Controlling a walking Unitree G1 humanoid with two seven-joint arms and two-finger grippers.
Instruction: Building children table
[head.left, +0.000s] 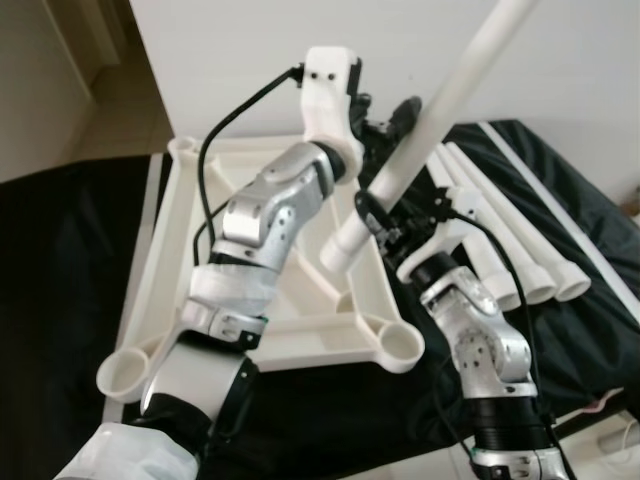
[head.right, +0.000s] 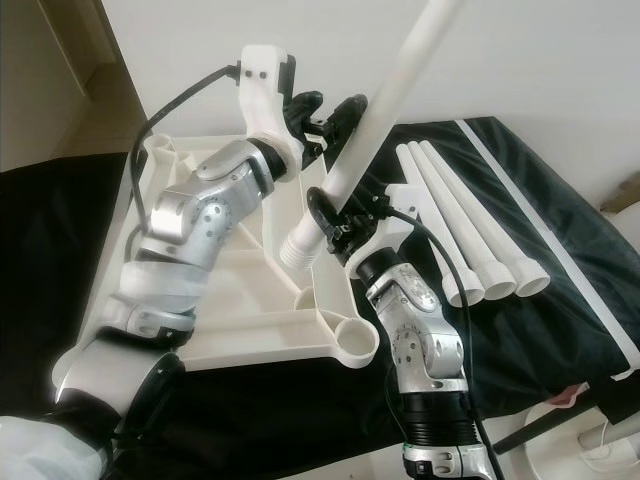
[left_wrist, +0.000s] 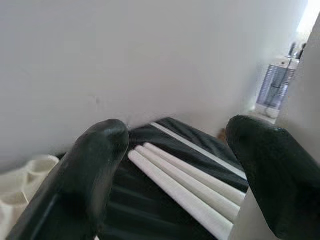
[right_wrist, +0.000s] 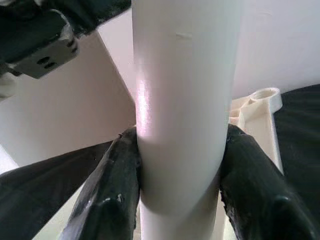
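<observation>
A cream table top (head.left: 160, 270) lies upside down on a black cloth, with round leg sockets (head.left: 400, 347) at its corners. My right gripper (head.left: 375, 215) is shut on a white table leg (head.left: 440, 110) near its lower, ribbed end. The leg tilts up and to the right, above the frame. In the right wrist view the leg (right_wrist: 180, 100) is clamped between both black fingers (right_wrist: 110, 195). My left gripper (head.right: 325, 112) is open and sits just left of the leg, higher up; its fingers (left_wrist: 95, 170) are spread apart with nothing between them.
Three more white legs (head.left: 500, 240) lie side by side on the black cloth (head.left: 70, 260) to the right of the frame. A white wall (head.left: 240, 50) stands close behind. Pale floor (head.left: 110, 110) shows at the far left. Cables (head.right: 590, 440) lie at the lower right.
</observation>
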